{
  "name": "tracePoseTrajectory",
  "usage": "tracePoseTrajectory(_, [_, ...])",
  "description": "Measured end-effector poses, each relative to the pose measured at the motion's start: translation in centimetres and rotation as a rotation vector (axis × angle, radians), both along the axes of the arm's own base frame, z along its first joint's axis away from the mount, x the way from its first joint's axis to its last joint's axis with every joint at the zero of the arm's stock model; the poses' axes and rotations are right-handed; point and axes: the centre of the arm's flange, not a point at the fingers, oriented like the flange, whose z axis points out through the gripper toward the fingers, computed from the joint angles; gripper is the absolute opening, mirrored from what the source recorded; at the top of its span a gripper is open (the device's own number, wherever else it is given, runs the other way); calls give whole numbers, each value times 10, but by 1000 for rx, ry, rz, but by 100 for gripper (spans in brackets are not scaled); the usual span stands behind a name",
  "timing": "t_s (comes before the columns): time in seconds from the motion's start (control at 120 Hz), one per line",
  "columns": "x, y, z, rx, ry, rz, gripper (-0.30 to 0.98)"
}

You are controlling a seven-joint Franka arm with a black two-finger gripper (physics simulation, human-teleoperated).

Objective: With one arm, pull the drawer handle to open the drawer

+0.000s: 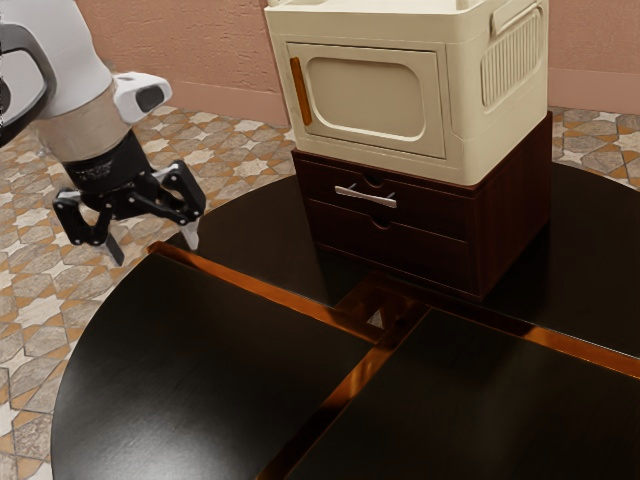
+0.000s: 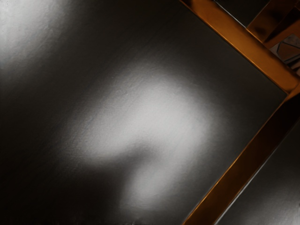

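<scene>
Silver bar handle [image 1: 366,197], dark wooden upper drawer [image 1: 430,214]: both well apart from my black two-finger gripper [image 1: 153,243], jaws spread; coming in too high could bump the boxy cream cabinet [image 1: 375,100].

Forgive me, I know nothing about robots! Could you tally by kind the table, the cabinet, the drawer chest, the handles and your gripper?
Table: 1
Cream cabinet: 1
Dark drawer chest: 1
Handles: 2 (silver drawer handle, orange door handle)
Gripper: 1
Total: 6
</scene>
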Motion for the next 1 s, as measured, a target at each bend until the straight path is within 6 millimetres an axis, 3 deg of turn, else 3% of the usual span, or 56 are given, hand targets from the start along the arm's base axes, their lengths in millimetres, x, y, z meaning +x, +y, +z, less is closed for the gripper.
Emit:
tracePoseTrajectory(0.158, [1, 2, -10, -5, 16, 205, 69])
tracePoseTrajectory(0.233, [17, -2, -11, 2, 18, 269, 69])
tracePoseTrajectory(0.275, [33, -15, -14, 6, 22, 282, 69])
tracePoseTrajectory(0.342, [82, -36, -17, -2, 6, 294, 69])
tracePoseTrajectory(0.475, [153, -52, -38, -30, -41, 361, 69])
tracePoseTrajectory(0.625, [182, -34, -65, -62, -120, 479, 69])
tracePoseTrajectory(0.758, [218, -37, -75, -98, -197, 532, 69])
tracePoseTrajectory(0.917, [238, -32, -95, -121, -225, 595, 69])
tracePoseTrajectory(1.0, [248, -30, -96, -135, -250, 620, 69])
